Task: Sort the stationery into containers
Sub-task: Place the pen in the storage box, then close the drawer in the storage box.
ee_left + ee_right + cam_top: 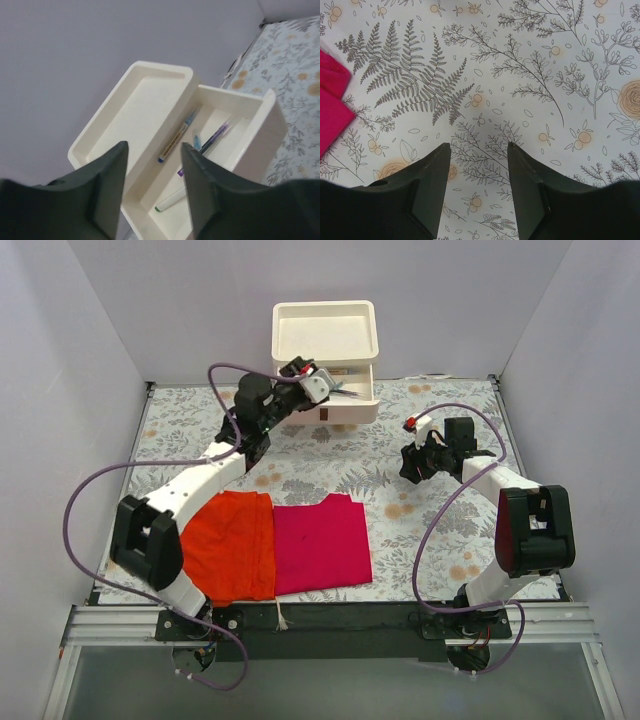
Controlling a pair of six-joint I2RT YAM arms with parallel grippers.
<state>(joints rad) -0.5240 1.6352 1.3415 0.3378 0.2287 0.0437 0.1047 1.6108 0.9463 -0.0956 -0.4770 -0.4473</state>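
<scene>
The cream-white drawer unit [325, 310] stands at the back centre with its top drawer [352, 405] pulled out. In the left wrist view the open drawer [250, 145] holds several pens: a grey pen with a blue cap [177, 137], a purple pen [216, 138], a light blue piece [196, 139] and a white marker with a green tip [171, 199]. The shallow tray top [135, 112] is bare. My left gripper [325, 388] [155, 150] is open and empty above the drawer. My right gripper [411, 464] [479, 147] is open and empty just above the floral table cover.
An orange cloth [232, 545] and a magenta cloth [322, 545] lie flat at the front centre; the magenta corner shows in the right wrist view [332, 107]. White walls close in the left, right and back sides. Purple cables loop over both arms.
</scene>
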